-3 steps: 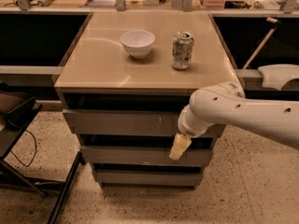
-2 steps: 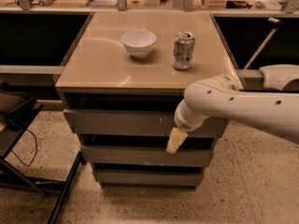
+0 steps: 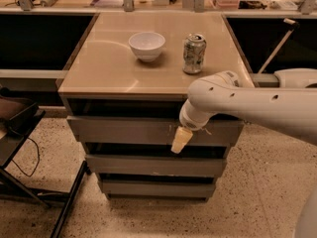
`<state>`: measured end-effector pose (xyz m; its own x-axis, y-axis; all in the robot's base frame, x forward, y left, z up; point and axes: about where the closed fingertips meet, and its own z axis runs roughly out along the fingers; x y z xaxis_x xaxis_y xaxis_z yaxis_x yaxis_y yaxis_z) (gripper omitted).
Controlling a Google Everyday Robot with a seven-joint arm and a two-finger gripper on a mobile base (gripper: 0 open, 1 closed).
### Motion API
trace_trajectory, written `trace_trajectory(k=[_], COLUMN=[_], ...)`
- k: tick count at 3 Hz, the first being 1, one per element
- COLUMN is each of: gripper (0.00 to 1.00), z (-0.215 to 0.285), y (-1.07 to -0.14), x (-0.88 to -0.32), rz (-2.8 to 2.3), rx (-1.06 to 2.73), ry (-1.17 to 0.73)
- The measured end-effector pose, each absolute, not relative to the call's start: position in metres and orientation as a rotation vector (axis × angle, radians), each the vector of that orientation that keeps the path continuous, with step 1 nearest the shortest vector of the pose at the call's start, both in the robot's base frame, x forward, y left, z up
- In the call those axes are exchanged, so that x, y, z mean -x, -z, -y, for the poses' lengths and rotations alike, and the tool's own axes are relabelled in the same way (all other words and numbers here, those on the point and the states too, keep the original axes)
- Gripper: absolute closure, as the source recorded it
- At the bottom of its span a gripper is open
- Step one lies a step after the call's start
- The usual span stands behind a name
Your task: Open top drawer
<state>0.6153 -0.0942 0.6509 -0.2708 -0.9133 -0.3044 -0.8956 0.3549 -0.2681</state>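
The top drawer (image 3: 129, 130) is the widest of three grey fronts under the tan cabinet top; it stands a little forward of the dark slot above it. Small pale scratches show right of its centre. My gripper (image 3: 180, 141) hangs from the white arm in front of the drawer's lower edge, right of centre, its pale fingertip pointing down over the gap to the middle drawer (image 3: 148, 165). The wrist hides the part of the drawer front behind it.
A white bowl (image 3: 146, 45) and a drink can (image 3: 194, 53) stand on the cabinet top (image 3: 109, 68). The bottom drawer (image 3: 153, 187) sits near the speckled floor. A black chair and stand legs (image 3: 29, 148) are at the left. Dark counters flank the cabinet.
My arm and gripper have shifted left and slightly up across the top drawer front. The drawers, bowl and can have not moved.
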Motion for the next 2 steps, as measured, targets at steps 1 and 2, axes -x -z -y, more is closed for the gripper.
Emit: trace_trajectory(k=[1,2], gripper=[0.0,0.0], z=[0.096,0.098], y=[-0.638,-0.621], x=[-0.612,-0.614], rz=[-2.229,-2.288], rx=[1.549,1.488], ry=[0.12,0.107])
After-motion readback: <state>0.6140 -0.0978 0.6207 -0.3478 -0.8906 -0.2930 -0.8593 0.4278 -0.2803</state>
